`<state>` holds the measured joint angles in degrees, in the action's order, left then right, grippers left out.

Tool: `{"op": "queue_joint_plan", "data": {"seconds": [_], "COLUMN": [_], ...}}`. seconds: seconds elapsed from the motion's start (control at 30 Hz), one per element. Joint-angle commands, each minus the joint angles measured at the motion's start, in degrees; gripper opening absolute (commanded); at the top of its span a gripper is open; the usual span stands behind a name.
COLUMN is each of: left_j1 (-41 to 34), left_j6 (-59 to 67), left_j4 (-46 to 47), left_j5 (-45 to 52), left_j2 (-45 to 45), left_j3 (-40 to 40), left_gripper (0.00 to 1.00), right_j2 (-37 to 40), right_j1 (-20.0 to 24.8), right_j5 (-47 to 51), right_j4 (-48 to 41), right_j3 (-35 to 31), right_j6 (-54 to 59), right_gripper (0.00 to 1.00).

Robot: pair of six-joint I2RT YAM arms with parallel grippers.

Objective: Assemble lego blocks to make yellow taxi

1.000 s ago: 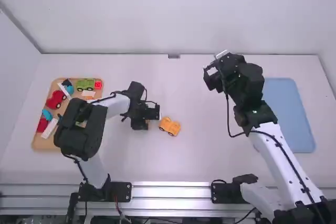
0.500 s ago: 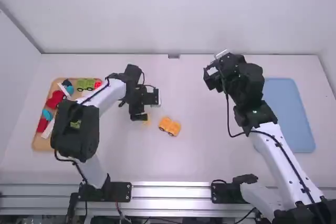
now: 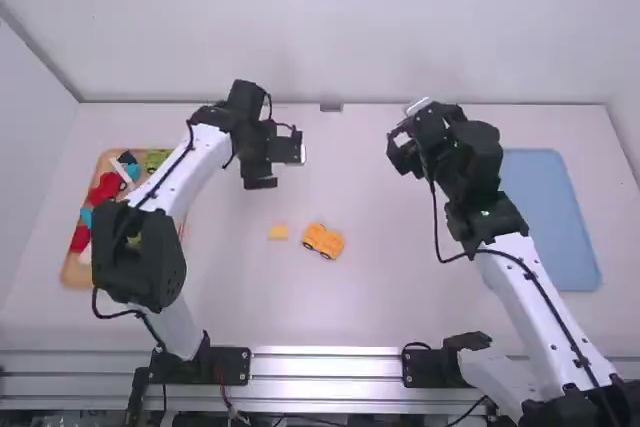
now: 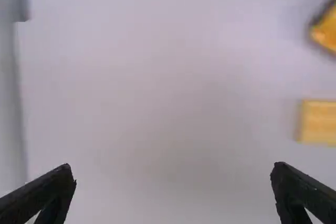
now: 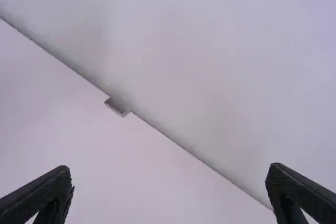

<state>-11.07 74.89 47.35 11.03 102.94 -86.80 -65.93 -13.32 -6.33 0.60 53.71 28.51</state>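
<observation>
The left pincer (image 3: 275, 169) (spread and empty, like the right pincer (image 3: 400, 140)) hangs near the yellow block (image 3: 278, 232).

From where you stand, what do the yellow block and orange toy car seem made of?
Yellow block: probably matte plastic, by its even, glare-free color. Orange toy car: likely smooth plastic, body evenly colored; painted wood possible for either.
</observation>
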Motion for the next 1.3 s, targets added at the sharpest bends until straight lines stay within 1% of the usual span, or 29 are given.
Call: {"op": "queue_joint_plan", "data": {"seconds": [0.0,0.03,0.1,0.13,0.2,0.23,0.27,0.33,0.4,0.47,0.5,0.53,0.6,0.67,0.73,0.8,0.87,0.9,1.0,1.17,1.23,1.27], "left_j1": [2.6,4.0,9.0,9.0,13.3,15.3,15.8,19.1,19.8,20.1,19.8,19.7,18.3,17.5,15.8,14.7,12.8,11.6,10.7,12.2,13.2,14.4], "left_j6": [9.8,11.4,13.1,13.1,15.0,15.0,15.0,15.0,14.9,14.3,13.5,13.2,11.4,11.3,11.5,10.9,6.7,3.2,0.3,0.5,0.3,0.3], "left_j4": [4.2,5.0,5.7,5.7,6.2,5.7,5.4,1.4,-2.5,-6.9,-9.4,-9.8,-14.9,-16.5,-18.8,-20.5,-23.7,-25.7,-26.3,-24.3,-24.0,-24.1], "left_j5": [10.0,12.8,23.6,23.6,34.0,38.5,39.5,44.7,47.3,50.1,50.1,50.1,49.9,49.8,50.1,50.0,48.2,45.5,43.3,43.1,43.1,43.2], "left_j2": [-1.6,-1.6,-1.6,-1.6,-1.5,-1.5,-1.4,-1.1,-1.0,-1.0,-1.0,-1.0,-0.7,-0.6,-0.6,-0.6,-0.6,-0.6,-0.6,-0.6,-0.6,-0.6], "left_j3": [-0.3,-0.1,1.3,1.3,3.8,5.5,6.1,11.0,13.7,17.0,18.9,19.1,22.1,23.5,26.2,27.7,29.5,30.1,31.1,32.1,32.5,33.1], "left_gripper": [0.99,0.99,0.99,0.99,0.99,0.99,0.99,0.99,0.99,0.99,0.99,0.99,0.99,0.99,0.99,0.99,0.99,0.99,0.99,0.99,0.99,0.99], "right_j2": [-0.4,-0.4,-0.4,-0.4,-0.9,-1.4,-1.7,-3.7,-4.8,-6.6,-7.8,-7.9,-9.4,-10.1,-12.0,-12.9,-13.7,-14.0,-14.4,-16.5,-17.9,-20.2], "right_j1": [0.2,0.2,0.1,0.1,-0.3,-0.9,-1.2,-3.5,-4.8,-6.9,-8.3,-8.5,-10.4,-11.3,-12.9,-13.8,-15.1,-15.8,-16.4,-15.5,-15.4,-15.5], "right_j5": [-5.9,-8.3,-15.2,-15.2,-20.0,-20.8,-20.9,-20.1,-19.2,-16.8,-15.2,-15.0,-14.9,-14.8,-14.8,-14.9,-14.6,-14.6,-14.7,-15.3,-17.6,-20.9], "right_j4": [-1.7,-2.7,-6.1,-6.1,-8.9,-9.1,-9.0,-7.3,-5.4,-0.7,3.0,3.6,10.9,15.0,21.9,24.8,29.3,30.8,30.0,26.1,25.5,26.2], "right_j3": [1.7,1.7,1.7,1.7,1.6,1.3,1.1,-0.9,-2.5,-4.8,-6.5,-6.8,-10.4,-12.5,-16.2,-17.8,-20.0,-21.0,-21.6,-21.6,-21.7,-21.7], "right_j6": [1.9,2.7,5.1,5.1,6.4,6.4,6.4,6.3,6.0,3.5,1.7,1.4,-1.2,-2.6,-2.4,-1.1,0.7,0.6,-0.7,-4.8,-4.7,-3.4], "right_gripper": [0.98,0.98,0.98,0.98,0.98,0.98,0.98,0.98,0.98,0.98,0.98,0.98,0.98,0.98,0.98,0.98,0.98,0.98,0.98,0.98,0.98,0.98]}}
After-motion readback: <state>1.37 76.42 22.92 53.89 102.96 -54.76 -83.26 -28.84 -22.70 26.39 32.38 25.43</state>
